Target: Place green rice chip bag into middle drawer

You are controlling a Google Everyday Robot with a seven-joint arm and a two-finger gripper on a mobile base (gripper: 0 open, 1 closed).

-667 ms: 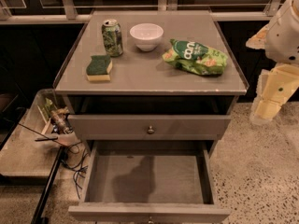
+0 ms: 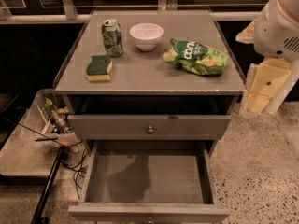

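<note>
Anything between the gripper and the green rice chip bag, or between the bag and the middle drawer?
The upper drawer lies between the bag and the middle drawer. The gripper hangs right of the cabinet, the green rice chip bag nearest it on top; the middle drawer stands pulled out below, its floor bare.

Light-green green rice chip bag (image 2: pixel 196 57) with a dark-green round mark, white letters and orange-yellow spots, upper right of middle; plain grey middle drawer (image 2: pixel 163 171) at the bottom; grey cabinet (image 2: pixel 149 78); green soda can (image 2: pixel 112 37) with a silver top; white bowl (image 2: pixel 146 35); sponge (image 2: pixel 99 68) green on top, yellow below; cream-yellow gripper (image 2: pixel 257 99) at the right edge, under a white arm (image 2: pixel 280 27); pale speckled floor (image 2: pixel 261 171).
</note>
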